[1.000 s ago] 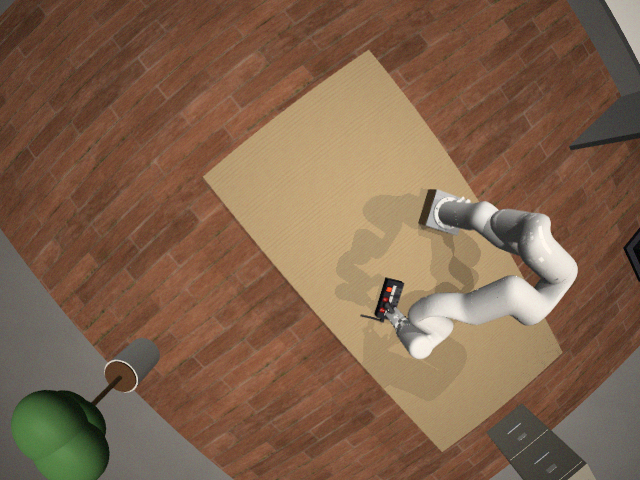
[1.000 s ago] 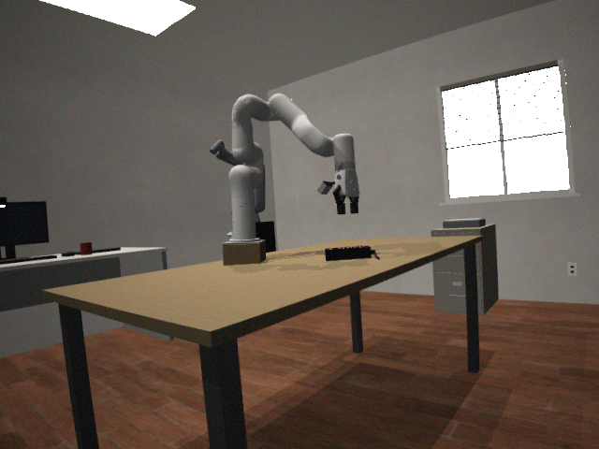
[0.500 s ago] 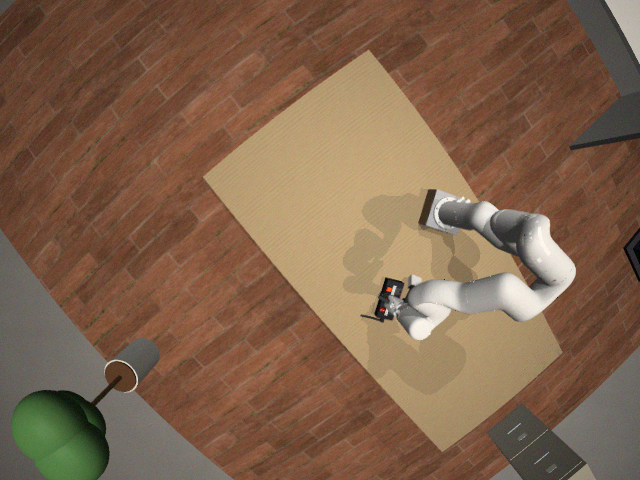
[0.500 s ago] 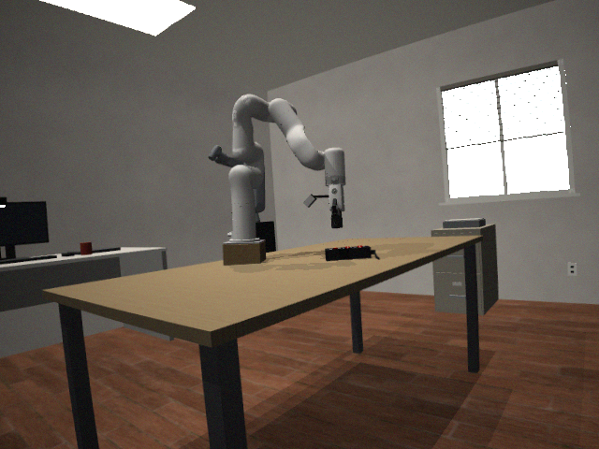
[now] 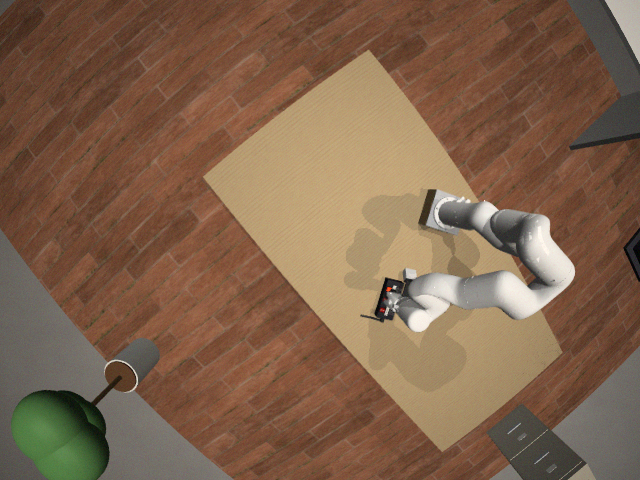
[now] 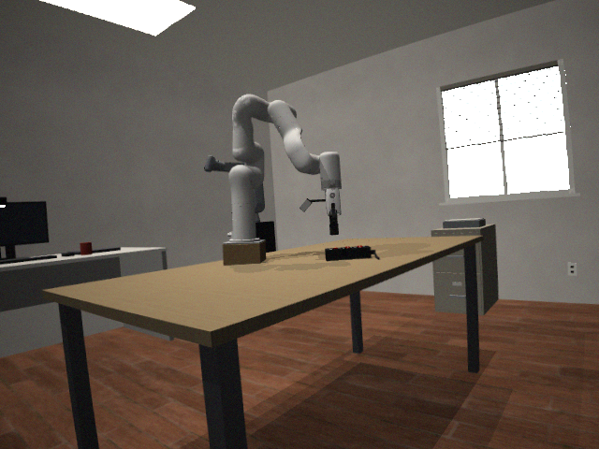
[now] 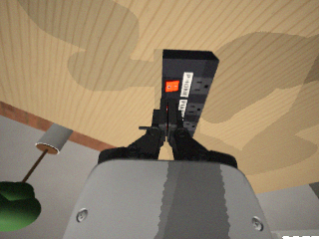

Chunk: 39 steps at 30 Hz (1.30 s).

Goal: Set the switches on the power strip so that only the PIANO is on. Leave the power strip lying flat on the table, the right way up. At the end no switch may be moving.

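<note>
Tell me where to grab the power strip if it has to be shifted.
Grip the power strip across its narrow width, on the long side walls, coming straight down from above: it lies flat, and the shut claw already hangs over it, holding nothing.

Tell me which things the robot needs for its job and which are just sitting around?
Needed:
- power strip
- lit orange switch
- end effector, shut and empty, above the strip

Just around:
- potted plant
- filing cabinet
- red cup
- monitor

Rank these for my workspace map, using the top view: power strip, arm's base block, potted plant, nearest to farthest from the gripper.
1. Power strip, right beneath the shut gripper.
2. Arm's base block, farther up the table.
3. Potted plant, off the table at lower left.
</note>
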{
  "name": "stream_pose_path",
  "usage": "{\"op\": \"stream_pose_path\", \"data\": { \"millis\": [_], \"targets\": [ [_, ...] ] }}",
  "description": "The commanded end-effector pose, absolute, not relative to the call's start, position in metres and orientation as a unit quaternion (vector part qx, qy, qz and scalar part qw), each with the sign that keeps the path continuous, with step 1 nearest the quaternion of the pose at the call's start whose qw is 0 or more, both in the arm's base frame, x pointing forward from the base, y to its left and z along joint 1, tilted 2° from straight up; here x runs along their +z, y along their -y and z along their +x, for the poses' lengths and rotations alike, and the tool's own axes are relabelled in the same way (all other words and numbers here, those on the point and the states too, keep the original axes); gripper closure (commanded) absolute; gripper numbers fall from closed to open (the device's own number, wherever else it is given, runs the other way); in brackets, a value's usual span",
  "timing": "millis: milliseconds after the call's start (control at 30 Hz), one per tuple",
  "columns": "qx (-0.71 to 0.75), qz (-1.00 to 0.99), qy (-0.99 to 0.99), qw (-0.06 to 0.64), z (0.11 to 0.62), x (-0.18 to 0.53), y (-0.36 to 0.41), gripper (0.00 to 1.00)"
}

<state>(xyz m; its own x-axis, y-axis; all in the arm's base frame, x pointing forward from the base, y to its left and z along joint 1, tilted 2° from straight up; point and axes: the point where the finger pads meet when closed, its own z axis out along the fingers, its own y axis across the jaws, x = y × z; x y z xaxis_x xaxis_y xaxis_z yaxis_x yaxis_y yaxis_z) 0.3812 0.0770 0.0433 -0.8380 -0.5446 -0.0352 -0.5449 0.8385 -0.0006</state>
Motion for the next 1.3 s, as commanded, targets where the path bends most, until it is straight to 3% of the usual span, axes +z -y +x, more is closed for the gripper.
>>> {"op": "stream_pose_path", "data": {
  "millis": [0,1267],
  "targets": [
    [0.005,-0.284,-0.959,0.018,0.3824,0.0443,-0.0771,1.00],
    [0.005,-0.284,-0.959,0.019,0.3825,0.0388,-0.0771,1.00]
  ]
}}
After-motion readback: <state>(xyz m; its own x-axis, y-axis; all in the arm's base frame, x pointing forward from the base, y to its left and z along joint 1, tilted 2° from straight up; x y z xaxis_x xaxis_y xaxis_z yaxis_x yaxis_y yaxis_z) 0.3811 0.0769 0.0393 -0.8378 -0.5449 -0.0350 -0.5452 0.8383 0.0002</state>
